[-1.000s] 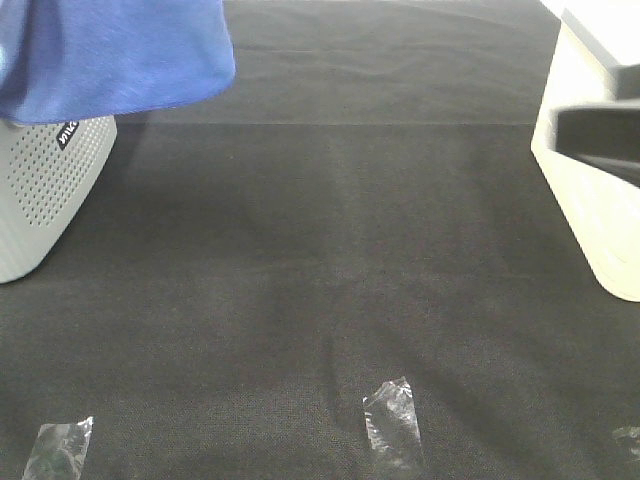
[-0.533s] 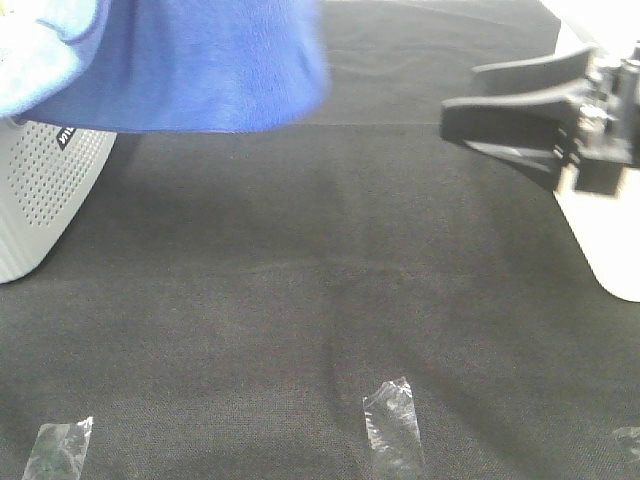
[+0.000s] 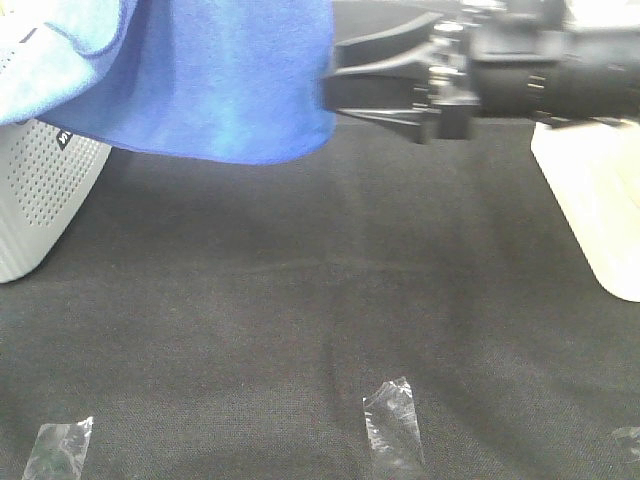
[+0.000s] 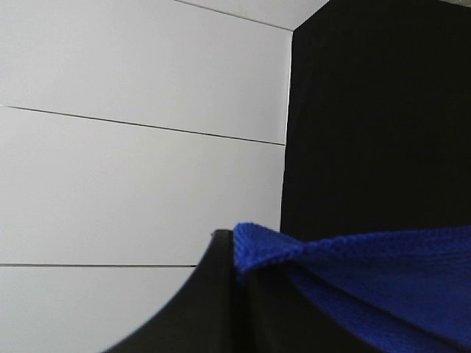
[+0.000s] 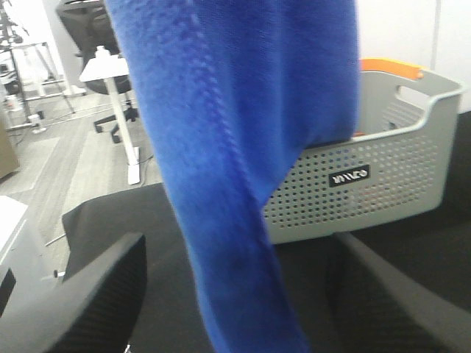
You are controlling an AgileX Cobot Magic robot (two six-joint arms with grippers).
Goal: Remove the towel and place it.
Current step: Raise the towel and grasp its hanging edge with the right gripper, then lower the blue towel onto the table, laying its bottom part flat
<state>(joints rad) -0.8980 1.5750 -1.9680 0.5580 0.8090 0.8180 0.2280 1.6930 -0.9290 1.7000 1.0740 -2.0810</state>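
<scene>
Two claws are working on one towel. At far L, the basket (image 3: pixel 35 200) is sitting on the black cloth (image 3: pixel 300 300), its perforated wall facing the high cam. The towel (image 3: pixel 220 80) is hanging in the air above and just R of the basket. Its lower hem is staying clear of the cloth, and its L part is overlapping the basket's top in that view.

The L claw (image 4: pixel 229 257) isn't showing in the high cam. In its own wrist cam a black finger is pressing against a folded towel edge, so it's clenched on the towel.

The R claw (image 3: pixel 332 90) is reaching in from the R, level w/ the towel, tips right at the towel's R edge. It's spread wide, gripping nothing. In the R wrist cam the towel is drooping between the two fingers, w/ the basket behind. Whether fabric is touching either pad is hard to say, as that pic is blurry.

At far R, a white box (image 3: pixel 590 210) is resting on the cloth. Tape bits (image 3: pixel 392 425) are lying along the near edge.
</scene>
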